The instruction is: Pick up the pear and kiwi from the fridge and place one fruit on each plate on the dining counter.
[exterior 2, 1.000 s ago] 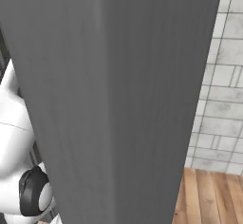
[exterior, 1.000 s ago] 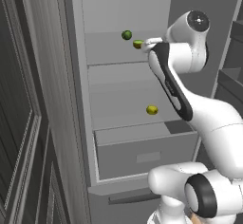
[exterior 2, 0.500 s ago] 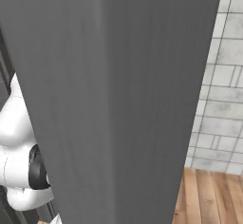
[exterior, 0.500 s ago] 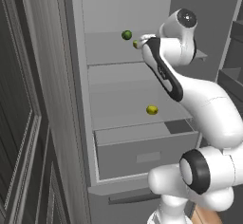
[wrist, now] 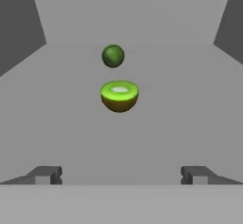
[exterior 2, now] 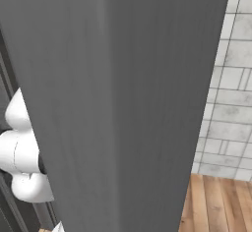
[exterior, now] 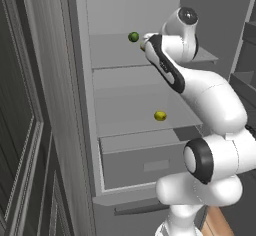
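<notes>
In the hand view the kiwi [wrist: 119, 95] lies cut face up on the upper fridge shelf [wrist: 180, 123], straight ahead of my gripper [wrist: 121, 174]. The gripper is open, nothing is between its fingertips [wrist: 47, 174], and it is still short of the fruit. In the left base view my hand [exterior: 150, 40] reaches over that upper shelf of the fridge [exterior: 115, 55] and covers most of the kiwi. The pear [exterior: 160, 115] rests alone on the shelf below. The plates and the dining counter are out of view.
A dark green ball [wrist: 113, 56] [exterior: 133, 37] sits just behind the kiwi on the same shelf. A grey drawer [exterior: 150, 165] juts out under the pear's shelf. The fridge's grey side [exterior 2: 123, 103] blocks the right base view, beside a tiled wall [exterior 2: 231, 103] and wooden floor [exterior 2: 216, 206].
My arm has reached further in over the upper shelf, and the hand now covers the kiwi in the left base view. The fruits have not moved.
</notes>
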{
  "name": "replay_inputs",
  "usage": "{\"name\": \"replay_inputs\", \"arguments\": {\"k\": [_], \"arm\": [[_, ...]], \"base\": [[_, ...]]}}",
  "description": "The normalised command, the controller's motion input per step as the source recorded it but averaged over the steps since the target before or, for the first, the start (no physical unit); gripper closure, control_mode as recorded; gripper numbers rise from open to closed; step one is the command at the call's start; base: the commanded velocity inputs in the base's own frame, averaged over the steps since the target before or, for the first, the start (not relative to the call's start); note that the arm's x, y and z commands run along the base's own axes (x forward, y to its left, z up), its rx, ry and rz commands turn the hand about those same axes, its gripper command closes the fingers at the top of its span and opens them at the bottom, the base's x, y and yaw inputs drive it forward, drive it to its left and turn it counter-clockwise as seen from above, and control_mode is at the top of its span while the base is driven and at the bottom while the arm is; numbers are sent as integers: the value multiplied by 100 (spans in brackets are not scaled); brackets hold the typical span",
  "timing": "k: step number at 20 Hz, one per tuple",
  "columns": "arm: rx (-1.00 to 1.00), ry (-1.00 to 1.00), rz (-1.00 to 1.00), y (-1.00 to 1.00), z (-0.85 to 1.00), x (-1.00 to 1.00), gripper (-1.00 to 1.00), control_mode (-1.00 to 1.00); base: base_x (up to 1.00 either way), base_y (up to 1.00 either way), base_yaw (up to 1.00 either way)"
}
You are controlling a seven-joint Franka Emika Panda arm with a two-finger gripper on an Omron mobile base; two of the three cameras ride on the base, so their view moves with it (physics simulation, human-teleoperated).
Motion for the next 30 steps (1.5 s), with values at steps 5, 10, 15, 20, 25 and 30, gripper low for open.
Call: {"name": "replay_inputs", "arguments": {"k": [5,10,15,20,25,30], "arm": [[0,0,0,0,-1,35,-100,-100],[0,0,0,0,-4,21,-100,-100],[0,0,0,0,-10,32,-100,-100],[0,0,0,0,-9,30,-100,-100],[0,1,0,0,-7,34,-100,-100],[0,3,0,2,-2,32,-100,-100]], "base": [[0,0,0],[0,0,0],[0,0,0],[0,0,0],[0,0,0],[0,0,0]]}}
